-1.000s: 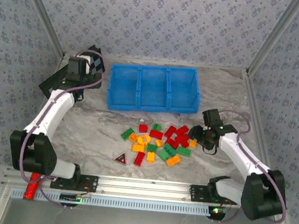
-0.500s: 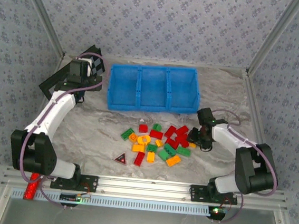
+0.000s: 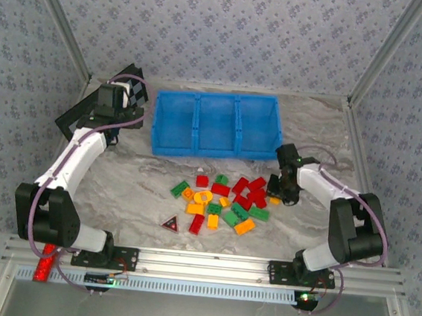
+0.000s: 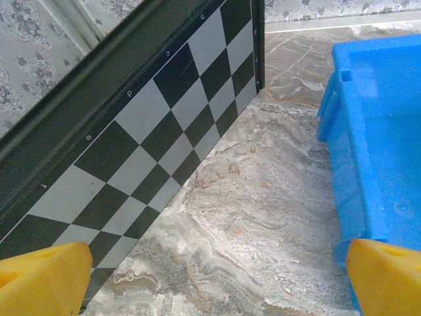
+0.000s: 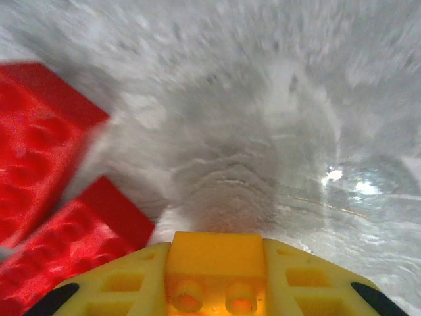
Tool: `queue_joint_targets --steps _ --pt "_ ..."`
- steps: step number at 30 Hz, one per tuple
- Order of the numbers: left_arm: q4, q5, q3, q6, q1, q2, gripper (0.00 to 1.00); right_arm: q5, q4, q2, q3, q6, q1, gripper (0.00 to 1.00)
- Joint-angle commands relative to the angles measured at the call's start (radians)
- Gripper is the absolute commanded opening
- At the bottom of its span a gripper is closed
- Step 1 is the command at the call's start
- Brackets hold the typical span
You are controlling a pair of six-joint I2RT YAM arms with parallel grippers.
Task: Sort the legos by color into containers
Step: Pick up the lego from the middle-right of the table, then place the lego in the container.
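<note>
The right pincer [image 3: 281, 189] is gripping an orange-yellow lego [image 5: 214, 253] by its flat sides, at the right edge of the legos [image 3: 222, 200] lying on the counter [image 3: 134, 180], near the blue containers [image 3: 217, 96]. The brick is probably behaving light, stiff and slippery. The left pincer [image 4: 214, 276] is standing wide open.

My right claw [image 5: 214, 283]: yellow plastic fingers [image 5: 112, 286], matt, moulded. Orange-yellow studded plastic brick [image 5: 214, 253] pinched between them: smooth, slight sheen. Red plastic bricks [image 5: 39, 145]: too blurred to judge. Grey marble-patterned tabletop [image 5: 263, 131]: smooth, glare spots. Bright blue plastic bin [image 4: 375, 131]: finely textured. Black-and-white checkerboard panel [image 4: 164, 131]: flat matt.
</note>
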Motion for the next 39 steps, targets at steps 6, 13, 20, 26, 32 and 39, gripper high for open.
queue_joint_targets --steps 6,13,20,26,32,39 --pt "-0.007 0.019 0.016 0.034 -0.009 0.007 0.99 0.095 -0.165 0.107 0.490 -0.188 -0.003 0.29" --pt "-0.008 0.016 0.014 0.040 -0.010 0.003 0.99 0.137 -0.184 0.441 0.886 -0.326 0.019 0.29" --pt "-0.019 0.024 0.011 0.031 -0.012 -0.012 0.99 0.142 -0.260 0.738 1.160 -0.351 0.028 0.28" --pt "-0.025 0.033 0.017 0.024 -0.016 -0.018 0.99 0.140 -0.255 0.797 1.168 -0.335 0.031 0.30" --pt "-0.019 0.035 0.011 0.018 -0.022 -0.012 0.99 0.120 -0.270 0.814 1.191 -0.334 0.045 0.43" --pt "-0.023 0.030 0.020 0.020 -0.021 -0.021 0.99 0.118 -0.365 0.756 1.273 -0.328 0.051 0.49"
